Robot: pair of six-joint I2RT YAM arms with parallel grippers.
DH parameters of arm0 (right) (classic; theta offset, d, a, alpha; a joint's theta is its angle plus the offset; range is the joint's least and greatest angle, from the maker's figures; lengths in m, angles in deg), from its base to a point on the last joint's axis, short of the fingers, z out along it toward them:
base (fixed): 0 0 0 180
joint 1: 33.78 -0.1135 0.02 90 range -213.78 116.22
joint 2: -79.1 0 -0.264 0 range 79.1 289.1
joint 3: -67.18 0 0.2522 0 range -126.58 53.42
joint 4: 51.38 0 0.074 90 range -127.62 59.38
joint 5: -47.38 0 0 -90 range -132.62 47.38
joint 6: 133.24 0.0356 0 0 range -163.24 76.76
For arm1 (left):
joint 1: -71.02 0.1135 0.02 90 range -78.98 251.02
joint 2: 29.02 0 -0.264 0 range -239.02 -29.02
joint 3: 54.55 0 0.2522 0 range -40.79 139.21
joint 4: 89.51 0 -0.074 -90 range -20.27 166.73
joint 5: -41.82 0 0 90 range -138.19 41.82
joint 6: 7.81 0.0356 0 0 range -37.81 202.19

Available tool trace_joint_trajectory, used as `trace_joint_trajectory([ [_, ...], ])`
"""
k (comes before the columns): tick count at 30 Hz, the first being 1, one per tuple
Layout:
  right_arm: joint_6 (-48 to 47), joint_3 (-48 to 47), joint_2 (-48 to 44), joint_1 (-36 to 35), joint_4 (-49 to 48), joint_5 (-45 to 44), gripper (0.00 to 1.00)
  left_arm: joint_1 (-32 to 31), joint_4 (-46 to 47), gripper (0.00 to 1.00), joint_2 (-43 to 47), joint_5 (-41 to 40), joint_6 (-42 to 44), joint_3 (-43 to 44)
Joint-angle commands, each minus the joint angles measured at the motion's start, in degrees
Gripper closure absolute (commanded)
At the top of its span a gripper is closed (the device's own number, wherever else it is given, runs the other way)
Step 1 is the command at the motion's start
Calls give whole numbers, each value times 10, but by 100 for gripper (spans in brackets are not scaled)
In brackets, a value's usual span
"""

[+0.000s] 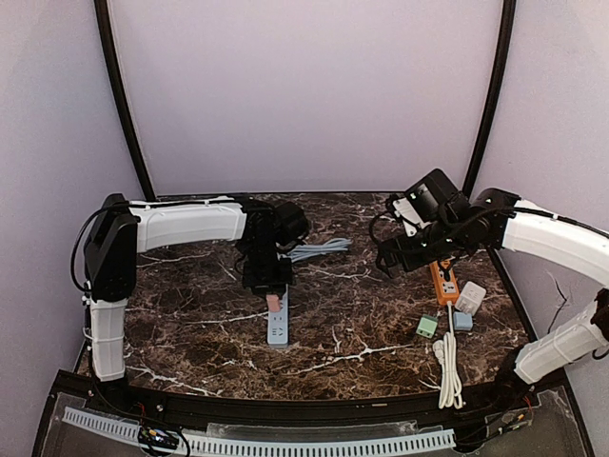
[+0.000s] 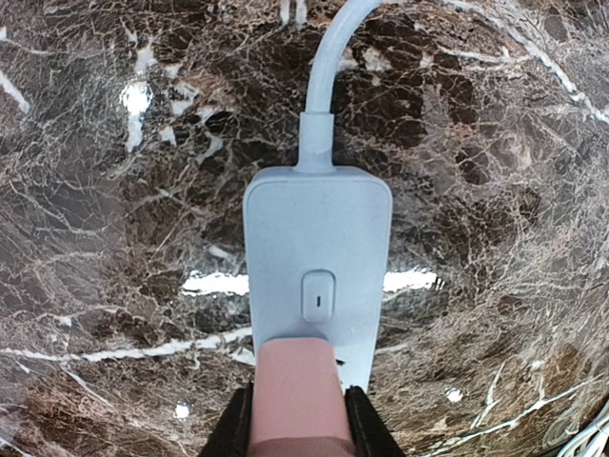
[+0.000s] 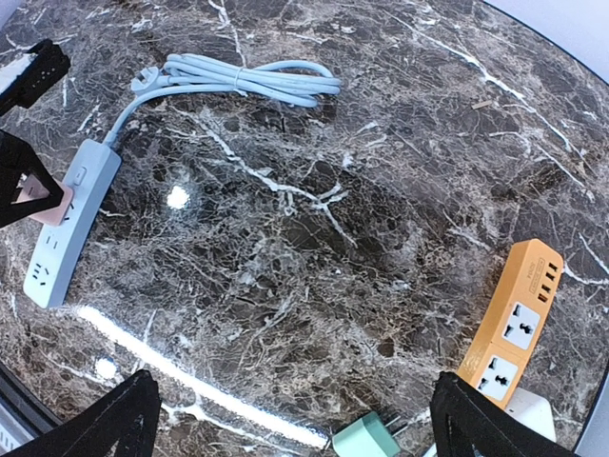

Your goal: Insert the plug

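item: pink plug (image 2: 297,395), light, rigid, smooth plastic. my left pincer (image 2: 299,433) grips its flat sides, the best hold, over the pale blue power strip (image 2: 317,238). right pincer (image 3: 300,419) spread wide, empty.

Overhead view spans the table (image 1: 190,333); both wrist views look down, sharing blue strip (image 3: 71,224)

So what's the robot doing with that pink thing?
The left gripper is shut on a pink plug and holds it down on the pale blue power strip, just past the strip's switch. Whether the pins are fully in cannot be seen. The right gripper hangs open above the table, holding nothing, near an orange power strip and a green plug.
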Motion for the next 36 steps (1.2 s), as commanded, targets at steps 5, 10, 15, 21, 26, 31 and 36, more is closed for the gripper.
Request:
trace_joint_trajectory([
  [5, 9, -4, 7, 3, 20, -50, 1, -3, 7, 98, -44, 27, -31, -1],
  [10, 7, -4, 4, 4, 21, -48, 1, -4, -19, 98, -54, 13, -12, 16],
  [15, 7, 2, -4, 3, 21, -46, 1, -8, -22, 98, -51, -4, -8, 16],
  [21, 5, 8, -11, 3, 25, -44, 1, -15, -11, 99, -61, -31, -20, -15],
  [26, 2, 8, -12, 4, 27, -47, 1, -27, -13, 99, -82, -32, -60, 5],
  [31, 7, 3, -9, 3, 28, -41, 1, -41, 40, 99, -88, -12, -70, -31],
  [36, 6, 5, -15, 3, 34, -46, 1, -32, 63, 99, -73, 7, -72, -91],
])
